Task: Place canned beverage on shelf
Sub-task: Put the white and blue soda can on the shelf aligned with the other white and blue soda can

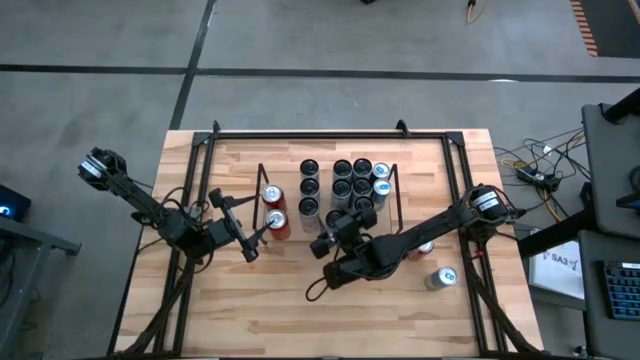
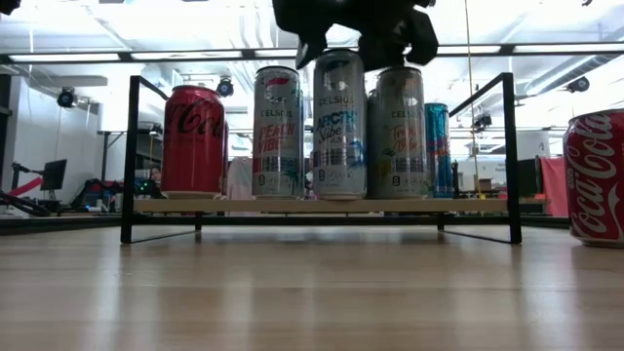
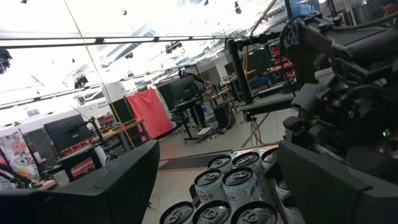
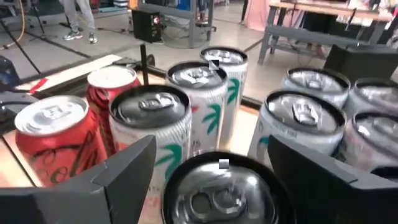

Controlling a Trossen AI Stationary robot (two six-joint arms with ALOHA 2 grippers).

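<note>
right gripper (image 1: pixel 335 232) sits over the near side of the shelf (image 2: pixel 322 206), jaws spread wide on either side of the top of a silver can (image 4: pixel 221 190). that can stands on the shelf base in the front row. the low view shows the fingers no lower than the can tops, so i read this as open and not gripping. i can't tell if a pad brushes the rim.

left gripper (image 1: pixel 247 240) waits just off the shelf's left end, wide open with nothing in it.

the shelf stands mid worktop (image 1: pixel 300 320), closer to the far edge.

progress: i judge it mostly done, the shelf is nearly full. two cans are not yet shelved, both near the right edge of the worktop. one is a red cola can (image 2: pixel 595 175), half under the right arm in the high view. the other is a silver can with a blue top (image 1: pixel 441 277), closer to the near right corner. i can't tell if that one is upright.

counts:
- one shelf.
- two red cans (image 1: pixel 272 195) at its left end.
- tall slim cans (image 1: pixel 342 187) on the shelf: i get eleven or twelve, the arm hides part of the front row.
- two loose cans.
- two arms.
</note>
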